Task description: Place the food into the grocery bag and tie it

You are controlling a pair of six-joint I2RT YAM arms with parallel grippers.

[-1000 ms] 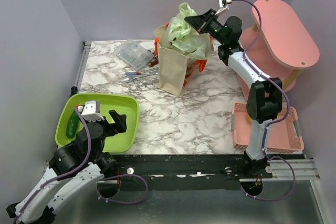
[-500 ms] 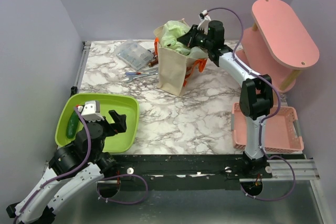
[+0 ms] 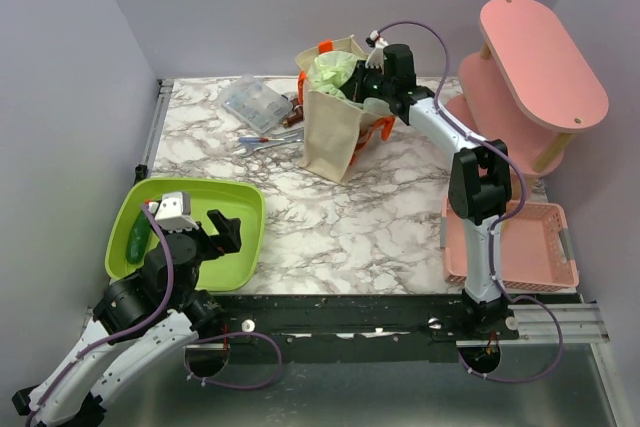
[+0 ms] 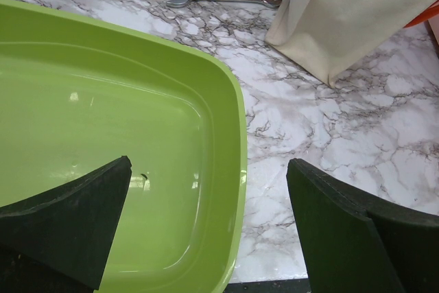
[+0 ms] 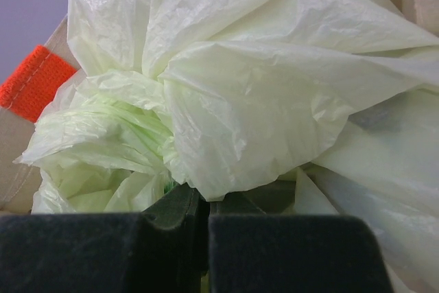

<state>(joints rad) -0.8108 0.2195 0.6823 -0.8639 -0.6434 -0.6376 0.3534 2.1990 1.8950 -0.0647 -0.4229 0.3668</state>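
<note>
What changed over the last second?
The right gripper, jaws shut on the grocery bag, came down and left, lowering the bag's raised top into the beige tote. The left gripper stayed open over the green tray; the tote stayed put.

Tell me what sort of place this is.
Most likely a robotics test cell, not a real kitchen: a marble-print table boxed in by plain lilac walls, two arms bolted to a rail at its edge, and staged props such as a pink shelf and a tote holding the grocery bag.
</note>
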